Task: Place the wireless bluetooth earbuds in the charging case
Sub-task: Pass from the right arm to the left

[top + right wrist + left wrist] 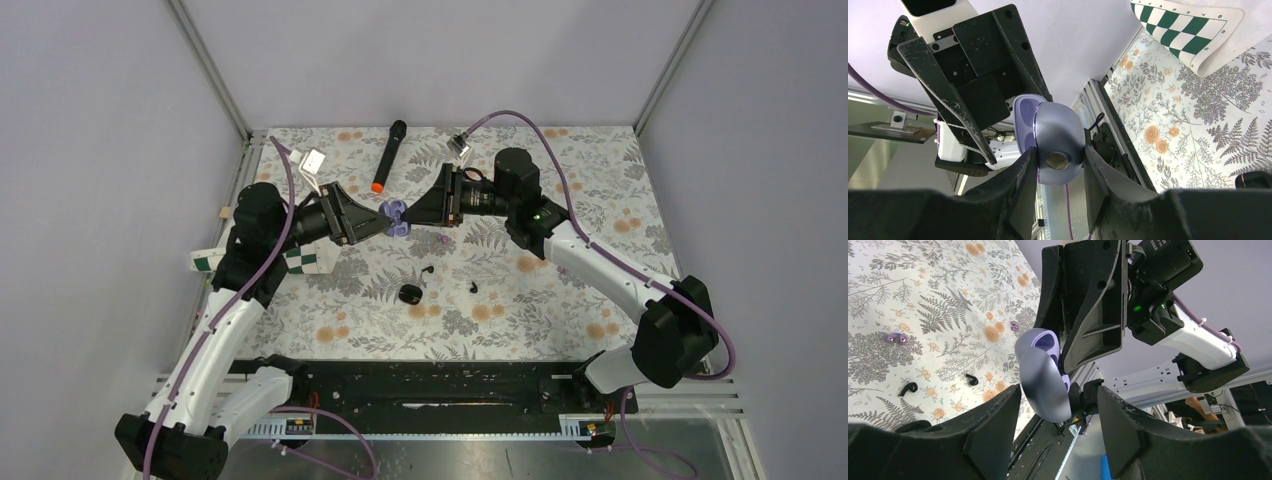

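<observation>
A lavender charging case hangs in mid-air with its lid open. My right gripper is shut on its body. My left gripper straddles the raised lid; its left finger sits close beside the lid, and a clear gap remains on the other side. On the table below lie a black charging case and two black earbuds. The left wrist view also shows both black earbuds.
Two small purple earbuds lie on the floral cloth. A black microphone with an orange end lies at the back. A green-checked mat sits under the left arm, and a white block is fixed to that arm's wrist.
</observation>
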You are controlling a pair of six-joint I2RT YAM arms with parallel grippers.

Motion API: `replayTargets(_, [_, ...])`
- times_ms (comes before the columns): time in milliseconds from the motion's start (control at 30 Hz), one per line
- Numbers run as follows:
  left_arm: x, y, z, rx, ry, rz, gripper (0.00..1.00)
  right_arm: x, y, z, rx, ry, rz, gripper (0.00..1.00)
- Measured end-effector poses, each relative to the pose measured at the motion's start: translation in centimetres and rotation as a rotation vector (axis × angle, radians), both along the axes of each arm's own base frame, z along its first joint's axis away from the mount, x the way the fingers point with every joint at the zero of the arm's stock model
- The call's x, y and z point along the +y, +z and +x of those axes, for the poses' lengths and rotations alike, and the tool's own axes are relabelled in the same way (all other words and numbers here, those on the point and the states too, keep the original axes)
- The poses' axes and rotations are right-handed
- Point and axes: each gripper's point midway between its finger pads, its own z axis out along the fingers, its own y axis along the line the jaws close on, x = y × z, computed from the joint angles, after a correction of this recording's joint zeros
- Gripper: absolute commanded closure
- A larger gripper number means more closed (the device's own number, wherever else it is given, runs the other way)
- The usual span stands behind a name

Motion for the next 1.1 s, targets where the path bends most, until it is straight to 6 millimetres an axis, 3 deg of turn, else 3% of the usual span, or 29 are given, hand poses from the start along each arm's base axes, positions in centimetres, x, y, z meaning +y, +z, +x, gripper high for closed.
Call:
replayTargets(300, [-0.2, -0.5, 0.3, 0.02, 0.0, -0.03, 0.62, 0.0, 0.3, -0.1, 0.002, 0.01, 0.01, 0.97])
replayTargets(433, [-0.2, -0.4, 0.3, 0.026, 0.002, -0.041, 0.8, 0.0, 0.4, -0.2, -0.004, 0.016, 0.016, 0.97])
replayTargets(533, [-0.2, -0.3, 0.3, 0.029, 0.004, -0.048, 0.89, 0.0, 0.5, -0.2, -0.009, 0.018, 0.02, 0.96])
replayTargets(633, [-0.2, -0.2, 0.3, 0.03, 0.004, -0.049, 0.92, 0.0, 0.5, -0.2, -0.008, 0.019, 0.021, 0.94])
replayTargets(667, [-0.2, -0.2, 0.3, 0.03, 0.004, -0.049, 0.92, 0.0, 0.5, -0.2, -0.007, 0.019, 0.021, 0.86])
replayTargets(700, [-0.2, -0.2, 0.3, 0.029, 0.004, -0.049, 0.92, 0.0, 0.5, -0.2, -0.006, 0.018, 0.021, 0.71])
replayTargets(733, [-0.2, -0.2, 0.3, 0.03, 0.004, -0.049, 0.92, 0.0, 0.5, -0.2, -0.005, 0.019, 0.021, 0.46])
replayTargets(767, [-0.2, -0.2, 0.3, 0.029, 0.005, -0.049, 0.92, 0.0, 0.5, -0.2, -0.005, 0.019, 0.021, 0.3])
replayTargets(833, [-0.2, -0.3, 0.4, 0.026, 0.007, -0.044, 0.93, 0.1, 0.4, -0.2, 0.004, 0.019, 0.02, 0.13])
replayTargets(900, [-0.1, -0.6, 0.5, 0.027, 0.012, -0.031, 0.93, 0.0, 0.3, -0.1, 0.012, 0.015, 0.016, 0.06])
replayTargets(1100, [0.6, -2.9, 1.2, 0.072, 0.071, 0.058, 0.98, -0.8, -0.9, 1.1, 0.002, -0.064, -0.074, 0.02])
